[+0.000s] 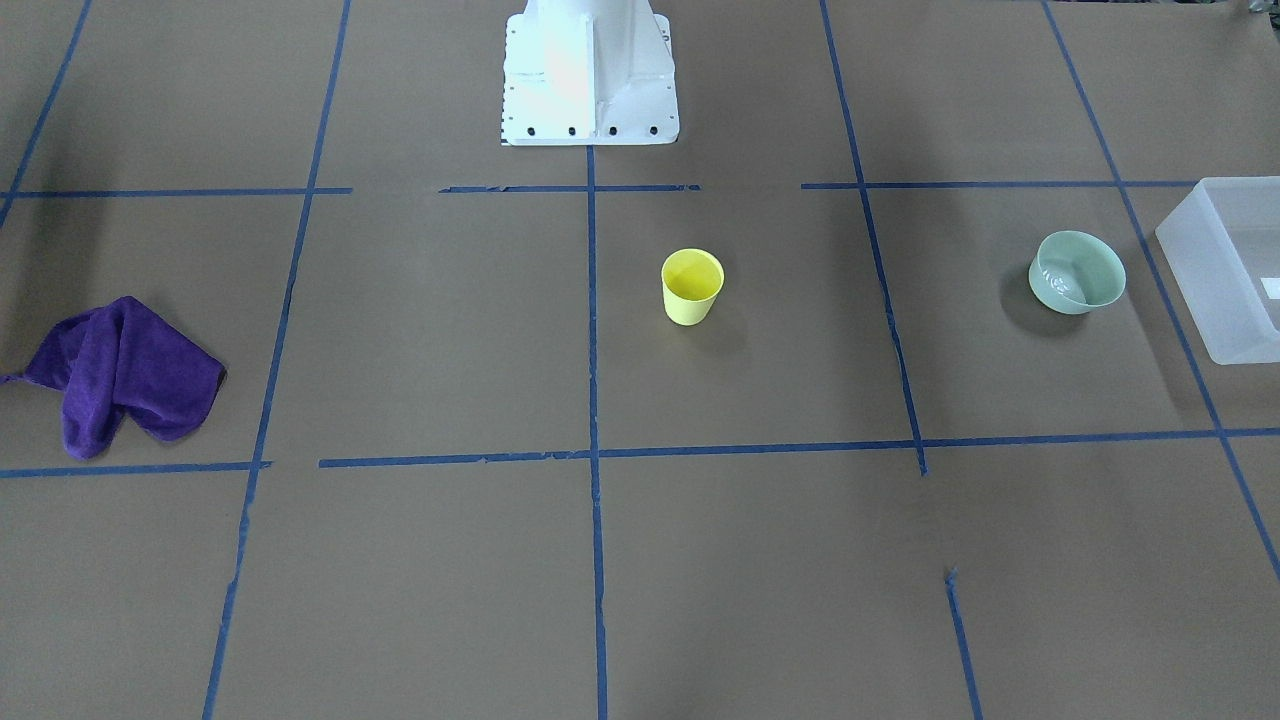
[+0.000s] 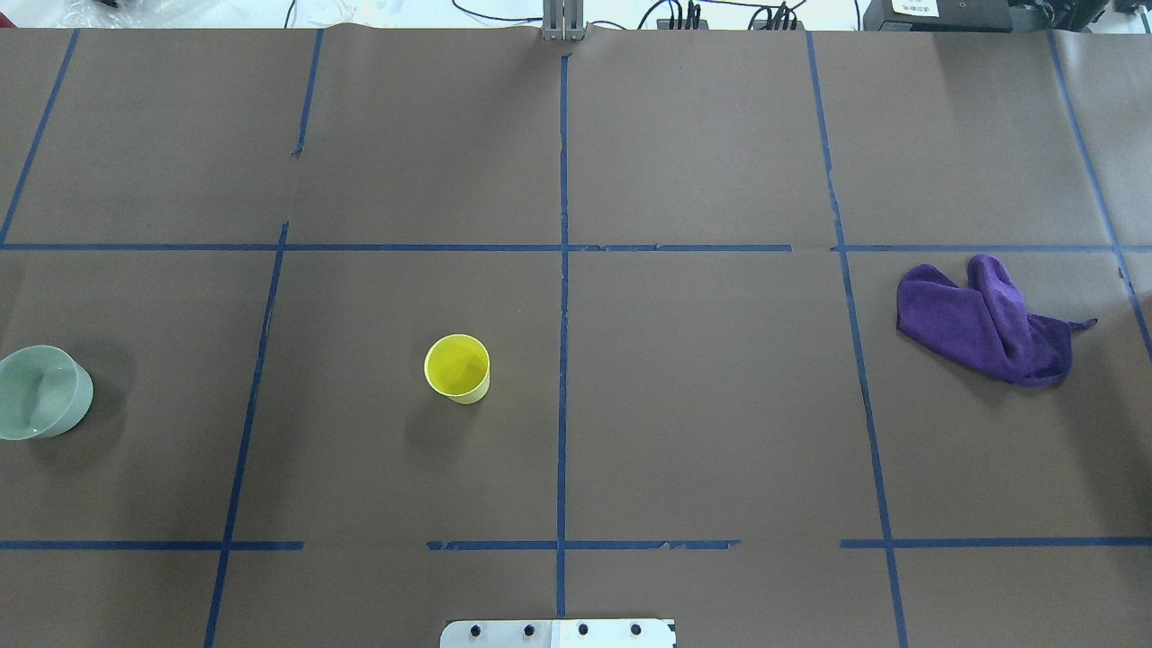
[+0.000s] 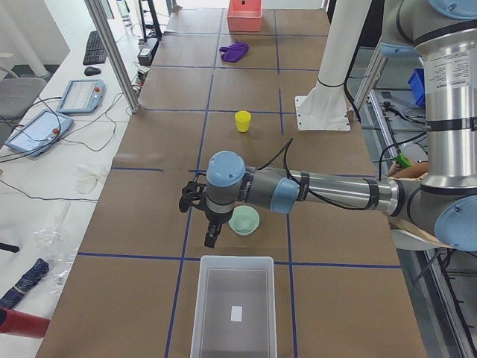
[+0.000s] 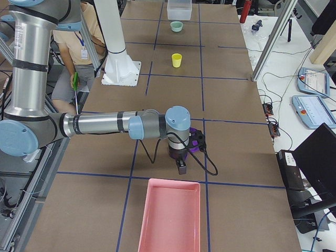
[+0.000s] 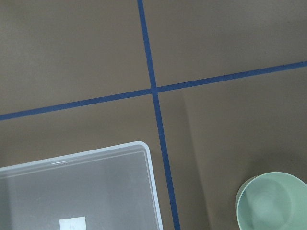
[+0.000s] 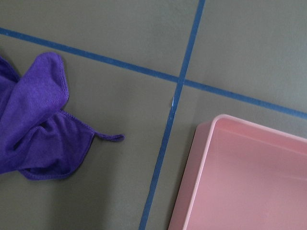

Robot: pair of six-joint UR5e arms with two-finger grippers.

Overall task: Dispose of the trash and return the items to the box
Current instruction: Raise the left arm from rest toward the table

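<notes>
front-facing view: you see the yellow cup [image 1: 692, 287] upright at table centre, and the green bowl [image 1: 1077, 272] near the box [image 1: 1235, 270], not touching. overhead view: a purple cloth [image 2: 990, 322] lies well apart. left side view: the left gripper [image 3: 205, 224] hangs, apparently, just beside the bowl; you cannot tell its grip. right side view: the right gripper [image 4: 181, 167] hangs over the cloth near a pink tray [image 4: 170, 215]; its grip cannot be told either.

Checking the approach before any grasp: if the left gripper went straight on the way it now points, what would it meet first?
Probably the bare table near the tape crossing, between the bowl and the box. The left gripper points down there, though depth is unclear.
</notes>
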